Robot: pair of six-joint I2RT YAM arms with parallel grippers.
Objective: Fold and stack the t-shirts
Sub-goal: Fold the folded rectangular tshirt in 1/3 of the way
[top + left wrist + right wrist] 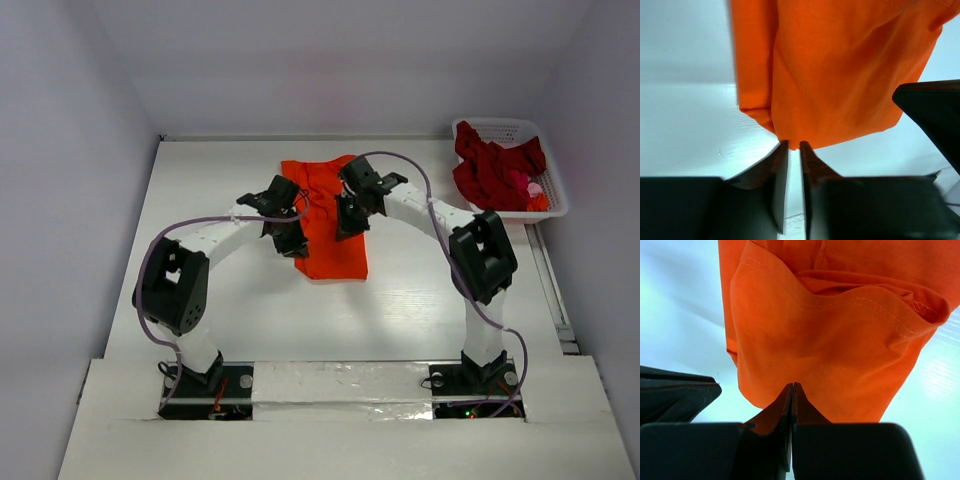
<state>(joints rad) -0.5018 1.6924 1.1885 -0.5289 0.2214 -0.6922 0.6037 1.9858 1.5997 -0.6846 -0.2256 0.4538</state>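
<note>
You are looking down at a white tabletop (230, 300) that is carrying everything here. Your left arm (215, 240) and your right arm (440, 215) are both reaching forward and inward, and they are meeting over the middle of the surface.

The orange t-shirt (335, 255) is lying there between them. It is partly folded into a long shape running away from the arm bases, and its near end is lying flat. At the far right corner a white lattice basket (497, 126) is sitting against the wall, well apart from the orange one. The dark red t-shirts (490, 165) are lying bunched up inside it.

Your right fingers (777, 410) are pressing tight together, and their tips are hovering over the orange t-shirt (830, 355), so they are not pinching its cloth. Your left fingers (782, 165) are showing only a thin slit between them, and their tips are at the lower edge of the orange t-shirt (840, 75). They are not gripping that edge, but you cannot tell from this whether they are touching it.
</note>
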